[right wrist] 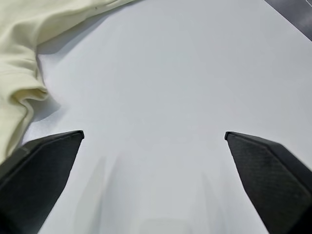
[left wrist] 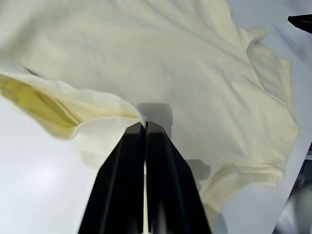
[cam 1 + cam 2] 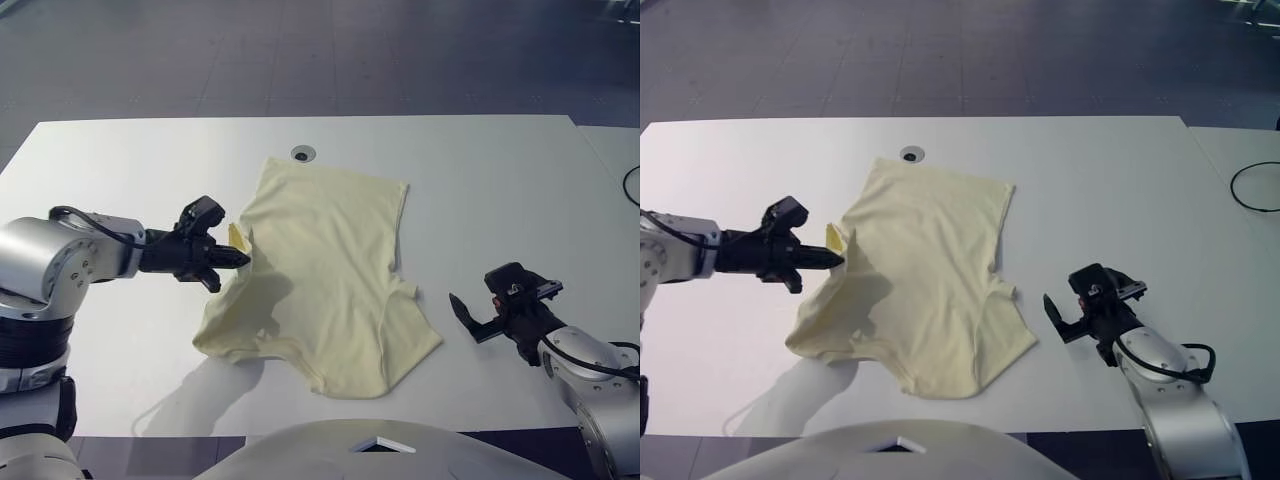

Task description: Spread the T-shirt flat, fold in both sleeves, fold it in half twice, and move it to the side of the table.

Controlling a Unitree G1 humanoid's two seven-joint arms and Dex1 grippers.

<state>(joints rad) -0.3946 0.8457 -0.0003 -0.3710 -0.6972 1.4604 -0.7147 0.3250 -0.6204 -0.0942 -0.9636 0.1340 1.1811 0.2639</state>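
Pinching the T-shirt point(image 3: 335, 265), the left hand point(image 3: 242, 259) holds its edge raised

Tips of the left gripper point(image 2: 145, 127) hide whatever T-shirt point(image 2: 195, 73) cloth seems pinched between them.

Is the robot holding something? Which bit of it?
The left gripper pinches the T-shirt by the lifted sleeve edge on the robot's left. The right gripper is open and holds nothing.
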